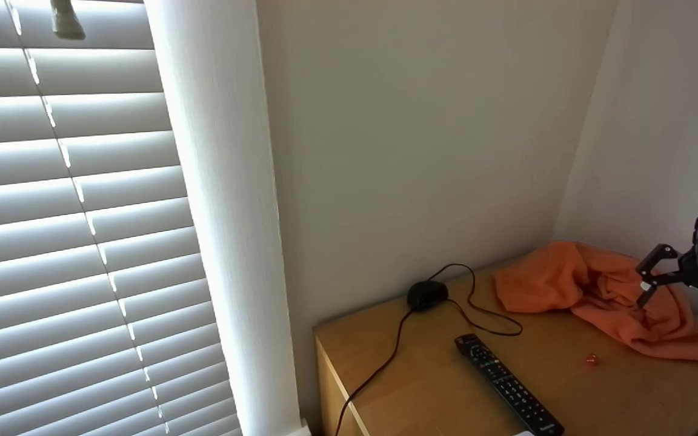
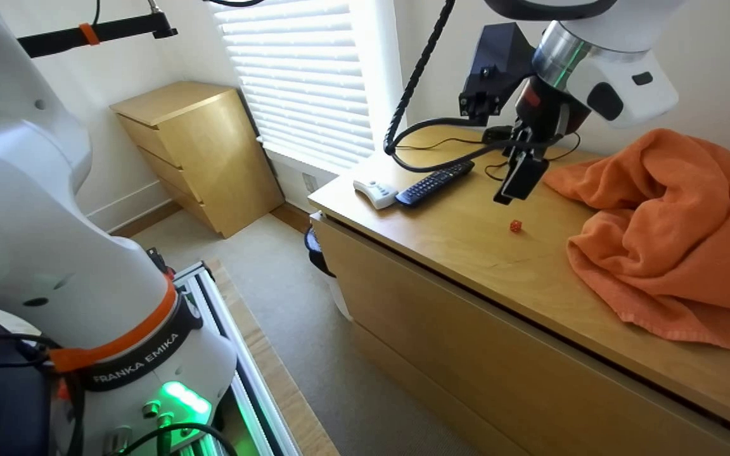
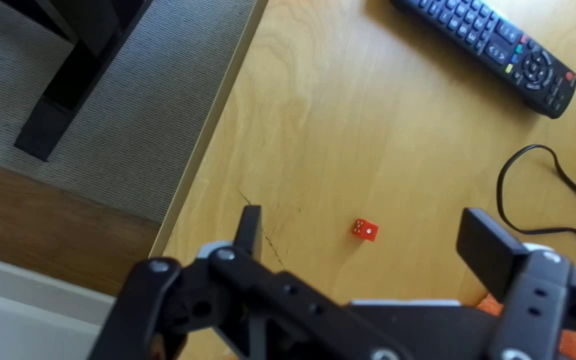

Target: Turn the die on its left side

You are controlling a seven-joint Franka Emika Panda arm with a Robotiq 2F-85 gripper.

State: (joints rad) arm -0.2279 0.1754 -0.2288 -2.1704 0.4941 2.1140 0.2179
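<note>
A small red die point(image 3: 366, 230) with white pips rests on the wooden dresser top point(image 3: 318, 125). In the wrist view its upper face shows a single pip, and a side face with several pips shows at its left. The die also shows in both exterior views point(image 1: 592, 360) point(image 2: 516, 226), where its pips are hard to read. My gripper point(image 3: 358, 226) is open and empty, its fingers wide apart. In the wrist view the die appears between the fingertips. In both exterior views the gripper point(image 1: 683, 316) point(image 2: 521, 182) hangs above the dresser top, apart from the die.
An orange towel point(image 2: 675, 240) lies crumpled beside the die. A black remote point(image 2: 435, 182), a white device point(image 2: 376, 193) and a black box point(image 1: 427, 295) with a cable point(image 1: 385, 357) also lie on the dresser. The dresser's front edge point(image 3: 208, 130) shows in the wrist view.
</note>
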